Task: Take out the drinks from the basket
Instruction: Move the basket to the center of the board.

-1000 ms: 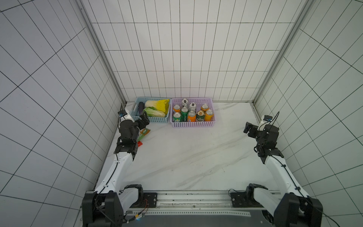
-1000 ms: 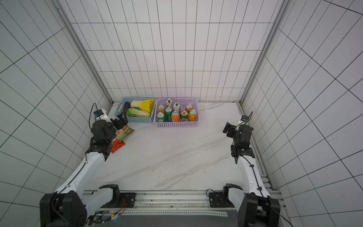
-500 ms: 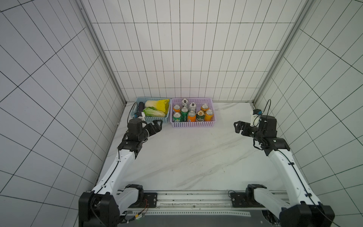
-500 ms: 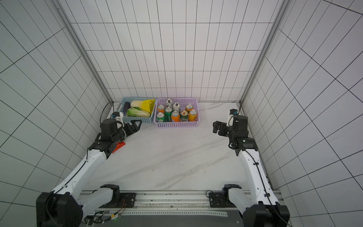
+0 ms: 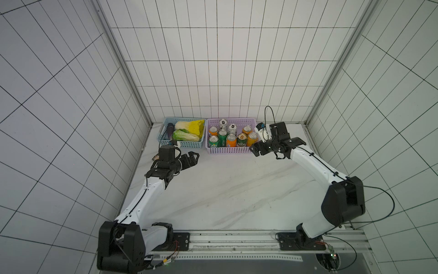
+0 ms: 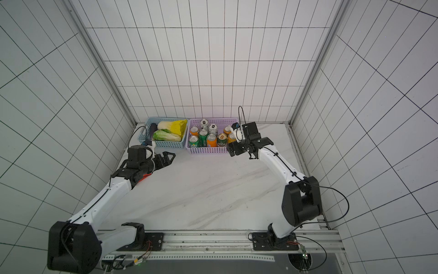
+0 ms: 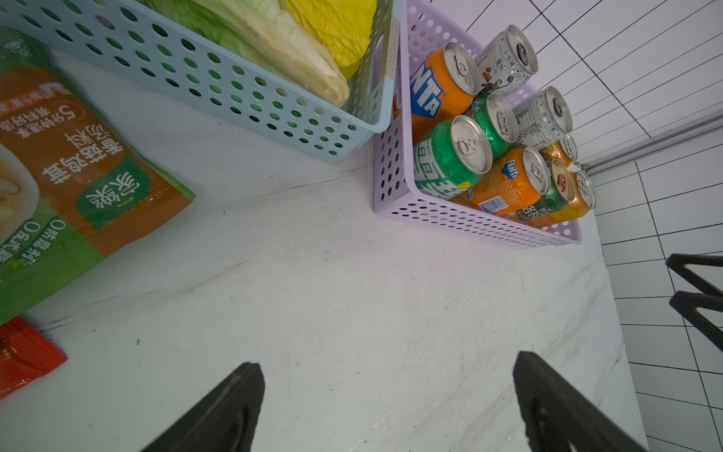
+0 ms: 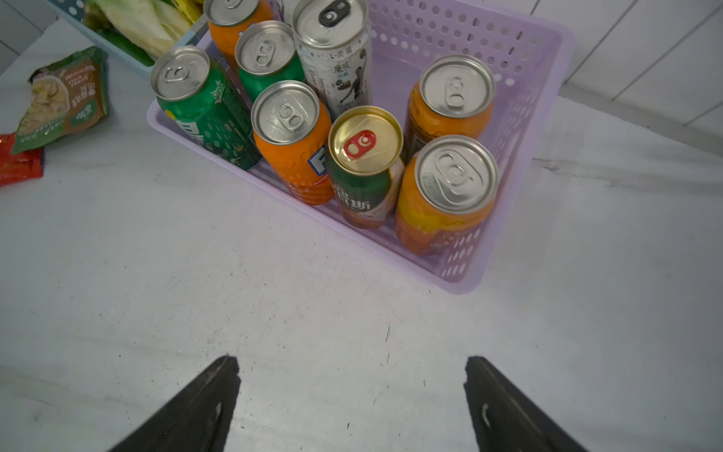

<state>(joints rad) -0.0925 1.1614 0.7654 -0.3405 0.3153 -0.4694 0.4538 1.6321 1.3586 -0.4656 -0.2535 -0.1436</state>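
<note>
**No drinks out yet: all nine cans sit in the basket**

Your nine drinks stand upright, packed together inside the lilac basket. It sits at the marble table's far edge, just beside the light blue basket of cabbages. No can stands on the bare table, so the whole job is left. The right gripper hovers at the basket's near right corner, jaws apart and empty, closest to the orange can there. The left gripper hangs off the near left corner, jaws spread, holding nothing. A green soup packet lies by the table's left edge.
</note>
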